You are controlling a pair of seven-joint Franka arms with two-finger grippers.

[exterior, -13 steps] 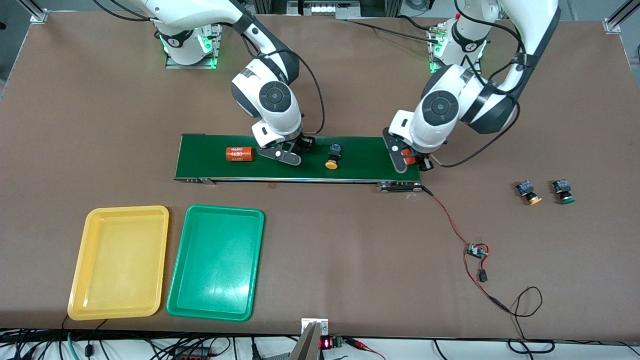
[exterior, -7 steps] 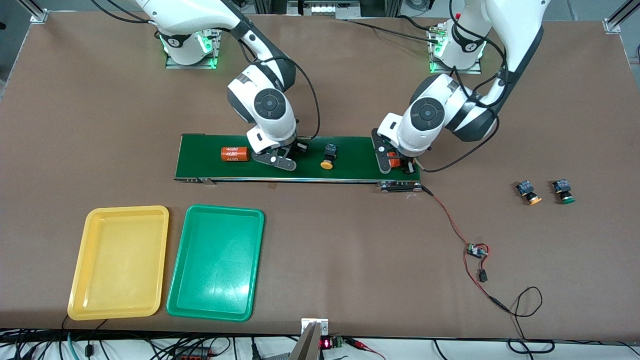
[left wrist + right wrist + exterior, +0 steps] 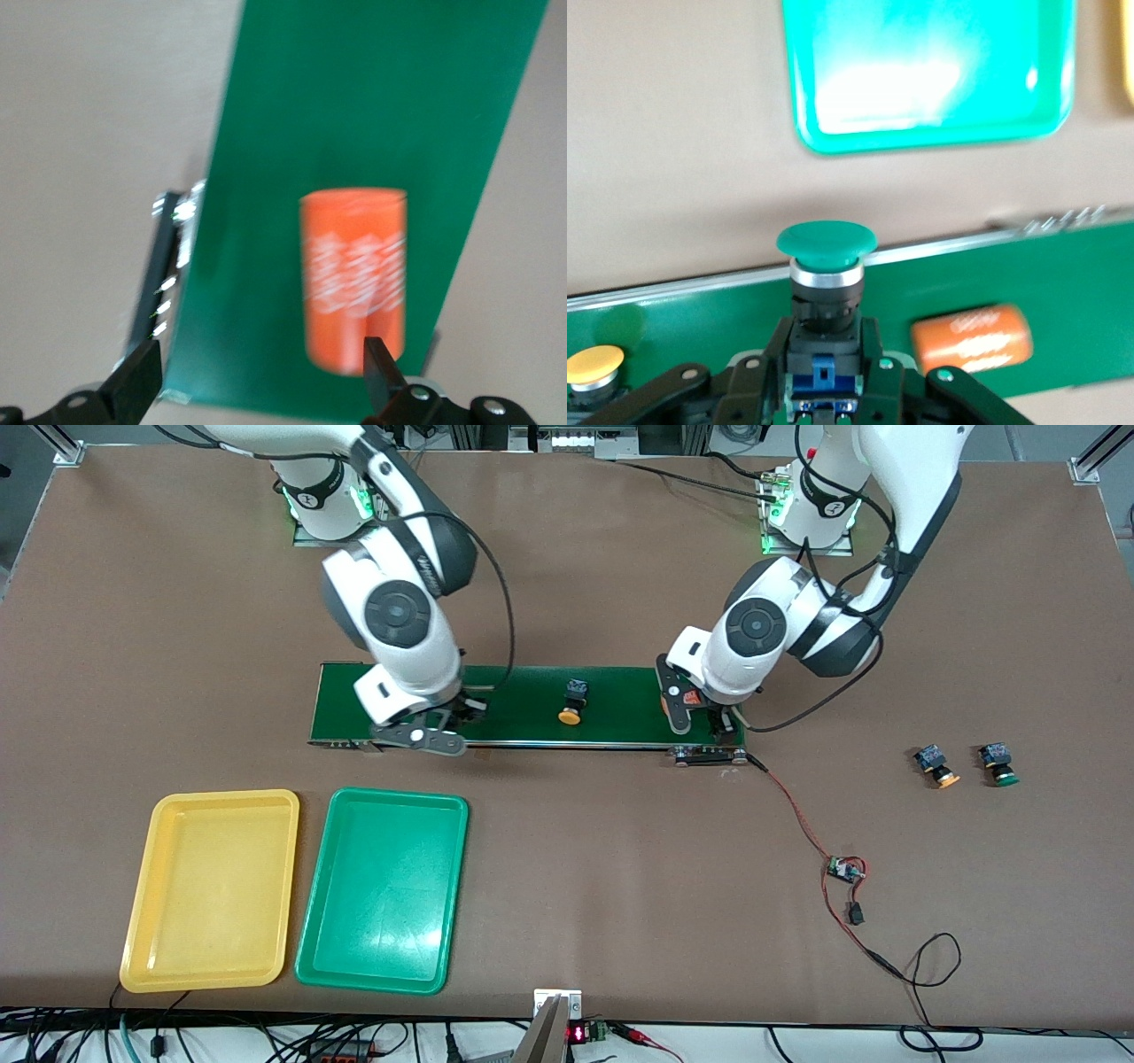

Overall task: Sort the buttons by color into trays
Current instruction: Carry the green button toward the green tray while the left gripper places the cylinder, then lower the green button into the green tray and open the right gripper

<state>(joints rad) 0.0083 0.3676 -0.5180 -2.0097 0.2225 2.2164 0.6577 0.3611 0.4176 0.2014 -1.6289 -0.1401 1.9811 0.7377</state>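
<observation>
One green button (image 3: 826, 266) clamped in right gripper (image 3: 824, 376), cap outward | left gripper (image 3: 257, 385) apart over belt (image 3: 620, 700)

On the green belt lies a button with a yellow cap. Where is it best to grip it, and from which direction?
Probably on the dark body of the yellow-capped button on the conveyor belt, coming straight down from above. It lies on its side, cap toward the front camera; the blocky body looks to offer flatter sides than the round cap, as the right gripper holds the green-capped button.

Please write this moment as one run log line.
right tool: shut on green button, over belt | left tool: open, over orange cylinder
</observation>
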